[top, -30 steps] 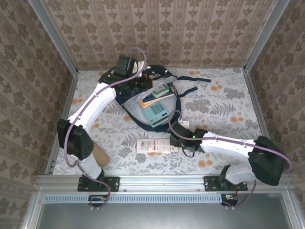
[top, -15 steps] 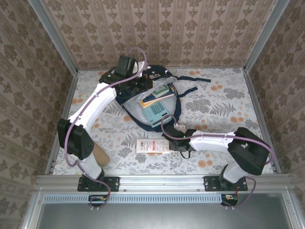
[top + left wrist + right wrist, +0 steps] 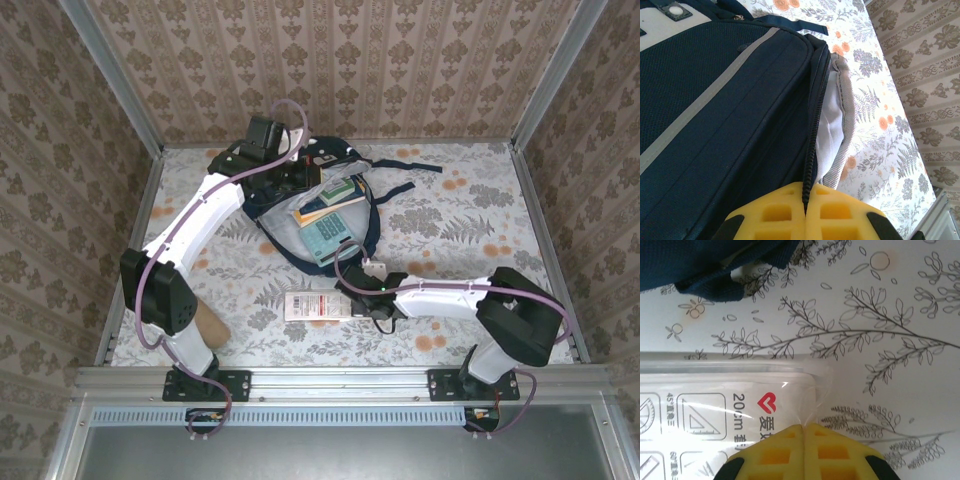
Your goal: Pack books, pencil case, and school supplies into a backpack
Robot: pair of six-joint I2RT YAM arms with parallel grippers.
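You have a tablecloth (image 3: 450,215) printed with grey ferns and orange flowers covering the whole work surface. Around it on three sides you see walls in beige damask wallpaper (image 3: 350,70), with bare aluminium posts (image 3: 110,75) slanting up at the two back corners. Along the near edge you look down on a silver mounting rail (image 3: 340,381), with a grey slotted strip (image 3: 330,414) just below it.

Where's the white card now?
In the top view the white card lies on the table just in front of the backpack, its right edge pinched in the right gripper.
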